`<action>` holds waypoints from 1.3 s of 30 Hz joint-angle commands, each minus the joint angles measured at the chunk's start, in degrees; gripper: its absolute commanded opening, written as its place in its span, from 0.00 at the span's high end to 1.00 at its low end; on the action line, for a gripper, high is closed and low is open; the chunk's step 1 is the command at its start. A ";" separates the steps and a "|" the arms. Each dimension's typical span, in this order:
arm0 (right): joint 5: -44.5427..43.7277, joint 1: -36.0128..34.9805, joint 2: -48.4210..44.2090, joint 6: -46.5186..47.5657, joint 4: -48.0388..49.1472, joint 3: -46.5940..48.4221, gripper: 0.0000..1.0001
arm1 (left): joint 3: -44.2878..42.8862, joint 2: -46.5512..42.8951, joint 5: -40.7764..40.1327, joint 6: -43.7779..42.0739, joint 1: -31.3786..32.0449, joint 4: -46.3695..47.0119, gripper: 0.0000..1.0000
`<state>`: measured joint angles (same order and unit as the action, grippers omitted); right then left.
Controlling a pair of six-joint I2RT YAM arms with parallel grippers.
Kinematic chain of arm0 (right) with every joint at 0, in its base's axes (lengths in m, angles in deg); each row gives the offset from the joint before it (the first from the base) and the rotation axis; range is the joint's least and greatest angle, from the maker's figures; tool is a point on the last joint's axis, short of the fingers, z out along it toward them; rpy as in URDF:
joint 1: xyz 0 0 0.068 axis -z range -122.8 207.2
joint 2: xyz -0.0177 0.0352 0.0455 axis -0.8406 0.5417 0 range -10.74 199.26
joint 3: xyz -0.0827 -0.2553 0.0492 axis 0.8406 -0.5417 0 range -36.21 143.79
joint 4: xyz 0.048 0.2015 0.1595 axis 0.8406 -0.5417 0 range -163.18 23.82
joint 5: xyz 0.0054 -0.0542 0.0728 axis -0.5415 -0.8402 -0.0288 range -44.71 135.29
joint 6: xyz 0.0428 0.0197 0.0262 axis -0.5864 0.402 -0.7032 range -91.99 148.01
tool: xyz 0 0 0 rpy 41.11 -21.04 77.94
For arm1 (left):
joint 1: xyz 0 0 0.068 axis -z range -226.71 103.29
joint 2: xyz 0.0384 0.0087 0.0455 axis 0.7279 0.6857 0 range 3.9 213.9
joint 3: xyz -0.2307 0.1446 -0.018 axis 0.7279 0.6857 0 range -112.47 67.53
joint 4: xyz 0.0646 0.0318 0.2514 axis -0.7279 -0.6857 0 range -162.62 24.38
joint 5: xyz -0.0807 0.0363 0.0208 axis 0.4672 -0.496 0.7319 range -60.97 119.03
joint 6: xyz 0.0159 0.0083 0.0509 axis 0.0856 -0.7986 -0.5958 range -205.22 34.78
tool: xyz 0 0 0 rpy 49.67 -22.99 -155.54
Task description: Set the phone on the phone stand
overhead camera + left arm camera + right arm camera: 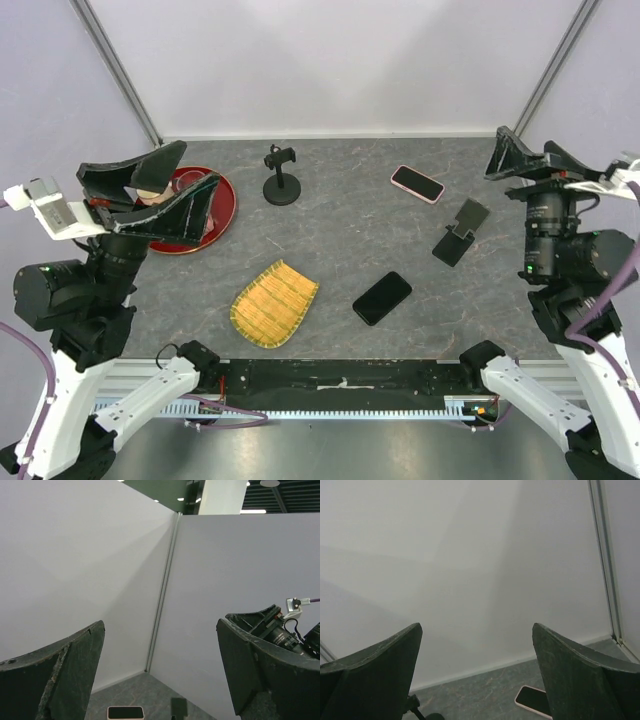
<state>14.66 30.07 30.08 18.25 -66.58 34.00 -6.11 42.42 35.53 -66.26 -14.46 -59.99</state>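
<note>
The phone (pixel 417 183), black screen with a pale pink rim, lies flat at the back right of the table. It also shows in the left wrist view (pixel 125 713) and the right wrist view (pixel 531 700). The phone stand (pixel 281 180), black with a round disc base, thin post and clamp, stands at the back centre; its clamp peeks into the right wrist view (pixel 413 703). My left gripper (pixel 160 195) is open and empty, raised over the left side. My right gripper (pixel 520 160) is open and empty, raised at the right, well apart from the phone.
An all-black phone (pixel 382 298) lies front centre. A flat angular folding black stand (pixel 460 234) sits right of centre. A yellow woven mat (pixel 274 302) lies front centre-left. A red round tray (pixel 205 200) lies partly under my left gripper. White walls enclose the table.
</note>
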 commanded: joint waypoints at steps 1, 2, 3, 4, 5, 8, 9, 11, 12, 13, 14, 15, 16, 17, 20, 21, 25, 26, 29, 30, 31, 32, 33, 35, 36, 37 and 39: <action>-4.61 0.24 4.79 -2.98 -2.31 2.73 0.02 | 0.35 2.08 -1.40 -2.43 0.18 -4.21 0.01; -4.96 0.24 6.10 -2.98 -3.54 4.30 0.02 | 0.43 2.34 -1.67 -2.52 0.18 -5.27 0.01; -5.57 0.15 8.81 -3.33 -5.90 5.27 0.02 | 0.78 2.87 -2.02 -2.53 0.18 -7.28 0.01; -6.10 0.24 10.15 -3.77 -6.79 6.41 0.02 | 0.96 3.92 -2.28 -2.26 0.18 -8.34 0.01; -6.98 0.24 11.29 -3.78 -7.32 6.43 0.02 | 1.14 4.54 -2.54 -2.17 0.18 -9.22 0.00; -10.83 0.15 16.47 -5.26 -10.04 8.18 0.02 | 2.19 7.00 -2.55 -1.74 0.18 -13.79 0.00; -11.81 0.24 19.62 -5.71 -12.66 8.97 0.02 | 2.80 7.70 -2.72 -1.65 0.18 -16.06 0.00; -13.13 0.24 22.80 -7.28 -15.40 11.43 0.02 | 3.59 9.54 -3.59 -1.12 0.18 -18.27 0.00; -14.44 0.24 25.51 -8.16 -18.03 12.13 0.02 | 4.56 10.34 -3.86 -0.95 0.18 -19.07 0.00; -15.06 0.24 26.58 -9.39 -18.92 13.01 0.02 | 5.09 10.87 -3.95 -0.77 0.18 -20.47 0.00; -15.24 0.15 27.46 -10.27 -19.63 13.10 0.02 | 5.79 11.92 -3.78 -0.59 0.18 -20.66 0.00; -14.72 0.24 28.78 -11.85 -20.33 13.10 0.02 | 7.62 12.36 -3.34 -0.59 0.18 -20.48 0.00; -14.72 0.24 29.49 -12.47 -20.95 13.28 0.02 | 8.51 13.06 -2.47 -0.68 0.18 -19.79 0.02; -15.76 0.15 30.19 -13.26 -24.00 13.72 0.02 | 9.48 14.55 -2.11 -0.85 0.18 -19.34 0.03; -20.69 0.24 33.27 -21.34 -32.96 14.95 0.02 | 10.98 17.80 -0.09 -2.43 0.18 -18.72 0.07; -20.87 0.15 33.36 -22.22 -33.60 13.91 0.02 | 10.46 20.43 0.78 -3.05 0.18 -19.07 0.09; -24.55 0.50 30.29 -24.08 -33.87 5.83 0.02 | 8.52 24.05 7.88 -3.23 0.18 -21.36 0.13; -25.08 0.85 29.59 -24.34 -33.96 4.85 0.02 | 8.69 24.14 9.83 -3.05 0.18 -21.19 0.13; -17.58 6.11 26.60 -24.78 -32.83 0.55 0.02 | 8.79 23.18 15.28 -2.62 0.18 -21.27 0.13; -14.92 7.96 25.46 -24.26 -32.12 -0.68 0.02 | 8.44 22.83 16.25 -2.61 0.18 -21.88 0.13; -12.46 11.37 25.28 -23.65 -31.51 -2.70 0.02 | 8.08 22.13 17.91 -2.35 0.18 -22.24 0.13; -10.43 12.79 25.28 -23.12 -31.33 -3.50 0.02 | 7.21 21.77 18.71 -2.18 0.18 -22.41 0.13; -8.93 13.59 25.54 -22.76 -31.50 -4.03 0.02 | 6.68 21.42 19.77 -2.26 0.18 -22.94 0.12; -8.74 14.74 25.71 -21.54 -31.33 -6.22 0.02 | 5.36 21.07 22.06 -3.49 0.18 -23.64 0.12; -8.57 15.18 25.89 -21.18 -31.15 -7.01 0.02 | 5.36 20.81 22.15 -4.71 0.18 -23.99 0.12; -8.22 16.31 26.07 -20.92 -30.97 -8.76 0.02 | 5.70 20.63 21.63 -5.24 0.09 -24.08 0.12; -4.56 19.12 27.12 -20.39 -30.18 -10.18 0.02 | 7.81 20.01 20.31 -6.21 0.18 -24.17 0.12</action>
<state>3.68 45.76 56.22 -3.65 -98.45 26.72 1.93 64.41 53.28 -68.47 -14.44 -83.51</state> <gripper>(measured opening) 0.982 0.877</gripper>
